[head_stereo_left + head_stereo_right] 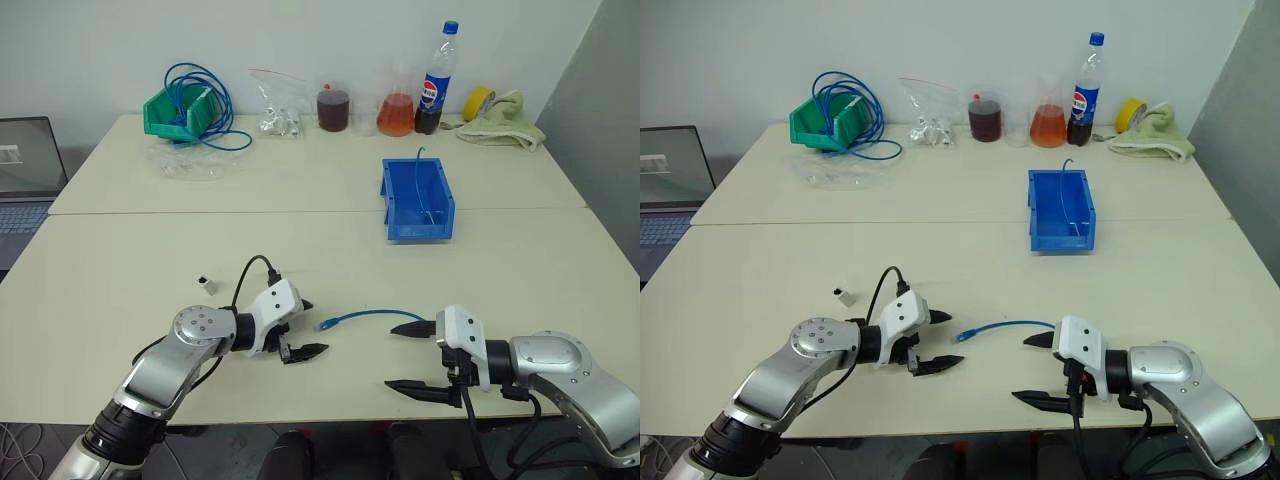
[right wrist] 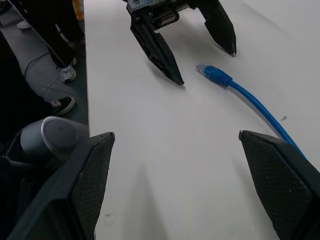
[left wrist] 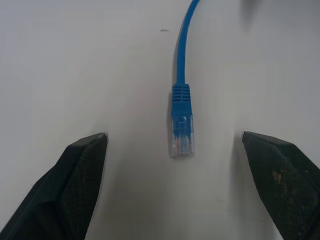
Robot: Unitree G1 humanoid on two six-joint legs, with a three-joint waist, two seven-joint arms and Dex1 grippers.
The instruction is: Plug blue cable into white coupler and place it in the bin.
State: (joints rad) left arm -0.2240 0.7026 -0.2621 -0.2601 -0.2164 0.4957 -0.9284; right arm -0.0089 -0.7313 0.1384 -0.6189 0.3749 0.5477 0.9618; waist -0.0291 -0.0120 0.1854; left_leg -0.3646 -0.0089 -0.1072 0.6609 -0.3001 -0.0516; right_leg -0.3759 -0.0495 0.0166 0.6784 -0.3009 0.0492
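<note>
Lying loose on the table (image 1: pixel 120 240), the cable (image 1: pixel 365 316) stretched between my two grippers, both spread wide and empty. My left gripper (image 1: pixel 303 328) faced its plug; the far end ran past one finger of the right. The coupler (image 1: pixel 208 284) sat well apart, and closing crookedly could have nudged the plug away.

Your head pair looks forward and down over the worktop (image 1: pixel 120 270). Each wrist camera sits close above it; both share the blue cable (image 3: pixel 181 107) plug.
</note>
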